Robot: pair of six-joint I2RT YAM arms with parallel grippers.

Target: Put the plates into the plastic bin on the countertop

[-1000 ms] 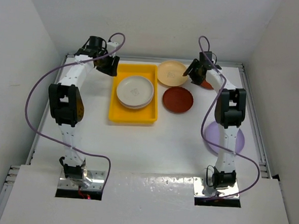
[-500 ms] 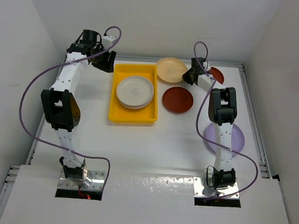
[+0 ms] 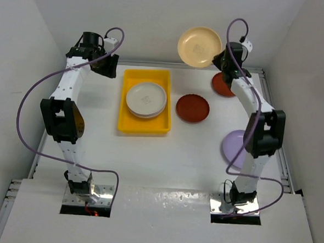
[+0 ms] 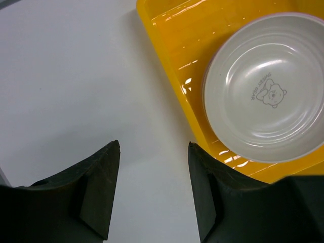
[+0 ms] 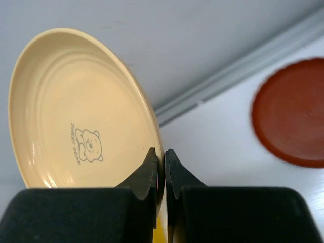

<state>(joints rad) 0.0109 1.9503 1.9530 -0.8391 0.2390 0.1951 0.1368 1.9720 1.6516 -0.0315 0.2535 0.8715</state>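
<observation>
While up in the air above the far edge of the counter, toward its far right corner, pinches the cream plate by the rim with the right gripper, fingers pressed together on the thin edge. Keeps that plate tipped up on edge, clear of the counter, its hollow side and small printed bear facing the wrist camera. Below and just behind the right arm, flat on the counter near the far right corner and close to the far edging: a dark red plate. Nearer the middle, just right of the plastic bin and apart from it: a second dark red plate. By the right edge, partly hidden behind the right arm: a purple plate. In the yellow bin, left of the counter's middle and lengthwise toward the far edge: a small stack of plates, pale one with a bear print on top, at least one more rim showing underneath. Beside the bin's far left corner, above bare counter: the left gripper, fingers spread apart, nothing between them, touching neither bin nor plates.
</observation>
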